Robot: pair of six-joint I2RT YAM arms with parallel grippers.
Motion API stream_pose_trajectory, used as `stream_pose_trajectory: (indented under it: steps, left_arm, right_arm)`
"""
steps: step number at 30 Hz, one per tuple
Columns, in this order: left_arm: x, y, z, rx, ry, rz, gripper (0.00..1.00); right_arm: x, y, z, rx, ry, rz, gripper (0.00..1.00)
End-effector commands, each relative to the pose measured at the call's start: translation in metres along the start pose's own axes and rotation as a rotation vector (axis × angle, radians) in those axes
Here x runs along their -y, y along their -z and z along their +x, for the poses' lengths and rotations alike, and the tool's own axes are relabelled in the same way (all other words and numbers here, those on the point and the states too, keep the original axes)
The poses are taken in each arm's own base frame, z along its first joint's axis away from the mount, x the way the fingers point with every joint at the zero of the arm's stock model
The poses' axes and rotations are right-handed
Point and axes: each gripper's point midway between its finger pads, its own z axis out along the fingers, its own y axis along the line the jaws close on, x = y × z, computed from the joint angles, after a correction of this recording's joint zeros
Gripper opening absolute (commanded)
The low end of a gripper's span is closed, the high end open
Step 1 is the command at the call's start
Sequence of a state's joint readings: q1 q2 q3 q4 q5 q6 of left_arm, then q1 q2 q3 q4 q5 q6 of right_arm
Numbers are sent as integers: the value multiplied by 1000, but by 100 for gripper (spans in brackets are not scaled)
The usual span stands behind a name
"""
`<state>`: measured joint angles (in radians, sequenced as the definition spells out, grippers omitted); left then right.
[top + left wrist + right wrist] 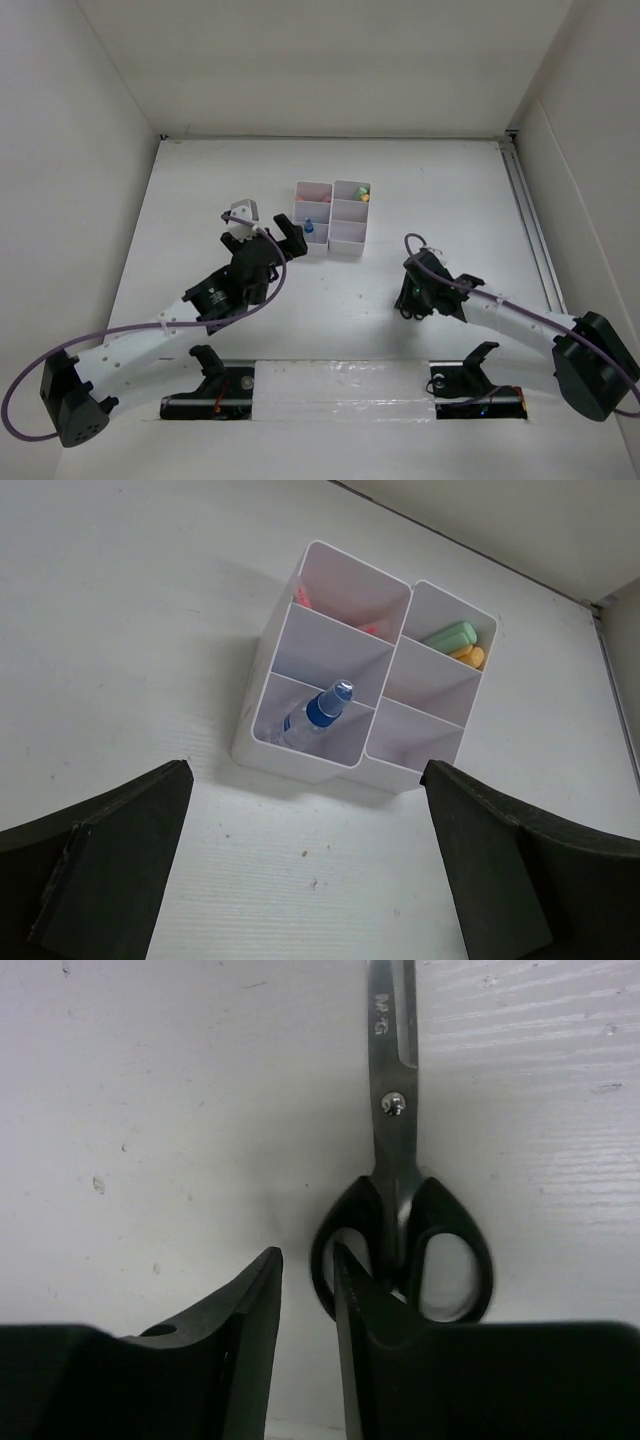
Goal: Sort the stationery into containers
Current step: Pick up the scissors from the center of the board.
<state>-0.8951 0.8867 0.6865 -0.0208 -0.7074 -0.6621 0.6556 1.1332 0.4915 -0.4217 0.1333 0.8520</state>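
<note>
Black-handled steel scissors (398, 1160) lie on the white desk (150, 1110), left handle loop at the right hand (308, 1258), its fingers almost together; whether it grips them, I cannot tell.

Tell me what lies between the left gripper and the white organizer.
Only bare table. In the left wrist view, nothing sits between the open left gripper and the organizer.

Bottle (318, 712) in near-left compt of organizer (292, 763); scissors (398, 1160) on table (150, 1110), nearer-right.
</note>
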Motion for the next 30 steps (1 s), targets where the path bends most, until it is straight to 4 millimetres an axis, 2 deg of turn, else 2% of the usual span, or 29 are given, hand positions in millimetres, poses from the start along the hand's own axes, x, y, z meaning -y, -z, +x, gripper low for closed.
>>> stream_pose_trajectory:
  steps: [1, 3, 4, 6, 12, 16, 17, 21, 24, 28, 30]
  left_arm:
    - [6, 7, -19, 37, 27, 30, 100]
    - [6, 8, -21, 42, 24, 34, 100]
    - [6, 8, -21, 42, 24, 34, 100]
    - [6, 8, -21, 42, 24, 34, 100]
    - [3, 7, -19, 43, 18, 23, 100]
    - [3, 7, -19, 43, 18, 23, 100]
    - [3, 7, -19, 43, 18, 23, 100]
    - [4, 7, -20, 48, 24, 27, 100]
    - [4, 7, -20, 48, 24, 27, 100]
    - [2, 6, -17, 43, 18, 23, 100]
    - [2, 6, -17, 43, 18, 23, 100]
  right_arm:
    - [5, -9, 12, -42, 8, 1, 32]
    - [9, -13, 16, -60, 22, 21, 21]
    - [9, -13, 16, -60, 22, 21, 10]
    - [8, -16, 17, -74, 32, 23, 1]
    - [6, -16, 17, -87, 24, 17, 0]
    - [-6, 6, -2, -15, 26, -19, 0]
    - [-15, 19, -14, 35, 18, -62, 0]
    - [-26, 56, -43, 164, 17, -126, 0]
    - [-29, 74, -52, 208, 28, -157, 0]
    - [-33, 88, -53, 239, 33, -222, 0]
    - [-43, 97, -58, 276, 35, -293, 0]
